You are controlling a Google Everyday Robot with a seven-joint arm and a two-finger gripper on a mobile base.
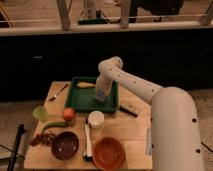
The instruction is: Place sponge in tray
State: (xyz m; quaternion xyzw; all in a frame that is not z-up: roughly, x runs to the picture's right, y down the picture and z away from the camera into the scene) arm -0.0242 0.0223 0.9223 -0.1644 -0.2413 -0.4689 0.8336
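Note:
The dark green tray lies at the back middle of the wooden table. My gripper reaches down from the white arm into the tray's right half. It is shut on the small blue-grey sponge, which hangs at the fingertips just above the tray floor. I cannot tell whether the sponge touches the floor. A yellow piece lies at the tray's far edge.
In front of the tray are a white cup, an orange fruit and a green cup. A maroon bowl and an orange bowl stand nearer. A dark object lies right of the tray, a utensil left of it.

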